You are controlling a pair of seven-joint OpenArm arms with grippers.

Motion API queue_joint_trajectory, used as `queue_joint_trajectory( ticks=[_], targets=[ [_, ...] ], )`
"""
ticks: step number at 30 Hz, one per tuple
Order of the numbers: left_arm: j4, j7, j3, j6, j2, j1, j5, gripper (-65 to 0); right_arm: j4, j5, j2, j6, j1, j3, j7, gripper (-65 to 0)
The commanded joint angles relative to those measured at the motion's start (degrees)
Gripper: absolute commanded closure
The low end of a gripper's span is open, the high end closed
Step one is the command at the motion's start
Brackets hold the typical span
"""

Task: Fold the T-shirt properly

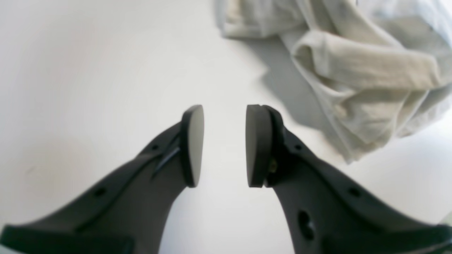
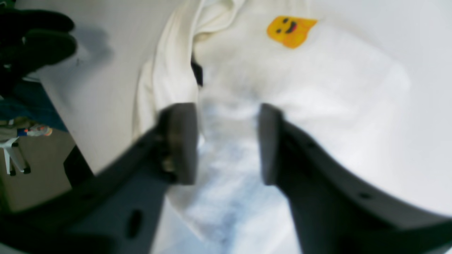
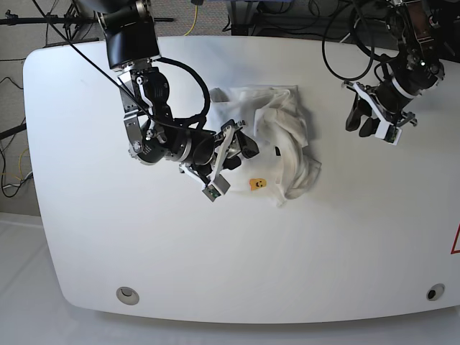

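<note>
White table (image 3: 108, 237) is holding the crumpled T-shirt (image 3: 284, 136); right gripper (image 2: 226, 141) is hovering open above cloth, left gripper (image 1: 224, 144) gaping empty, spreading needed next.

A broad white rounded-corner table (image 3: 237, 273) is filling the frame under bright, even light — black cables (image 3: 54, 20) trailing over pale grey flooring (image 3: 18, 287) beyond its edges.

The T-shirt (image 3: 284, 136) is soft, matt, off-white cloth, creased and rumpled, with a flat yellow print (image 2: 290, 31) on it. The counter (image 3: 287, 251) looks smooth and white with a faint sheen. Both end effectors, left (image 1: 224, 146) and right (image 2: 227, 143), look like dark matt plastic with smooth flat pads (image 1: 193, 144).
</note>
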Motion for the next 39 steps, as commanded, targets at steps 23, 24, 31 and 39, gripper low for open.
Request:
queue_joint_trajectory(
  ticks=[23,24,31,39],
  targets=[
    [2.0,-0.9,-4.7,-0.1,-0.9,0.2,-0.6,-18.6,6.8,0.3,0.6,0.7,-3.4,-2.5,-5.7,-0.9],
    [2.0,-0.9,-4.7,-0.1,-0.9,0.2,-0.6,-18.6,6.6,0.2,0.8,0.7,-3.3,-3.3,-5.7,-0.9],
    [2.0,-0.9,-4.7,-0.1,-0.9,1.2,-0.8,-18.6,2.4,-4.4,0.9,0.7,-3.1,-7.0,-2.9,-0.9],
    [2.0,-0.9,-7.5,-0.1,-0.8,1.4,-0.6,-18.6,0.9,-5.8,0.9,0.7,-3.0,-10.3,0.5,-0.9]
  ],
)
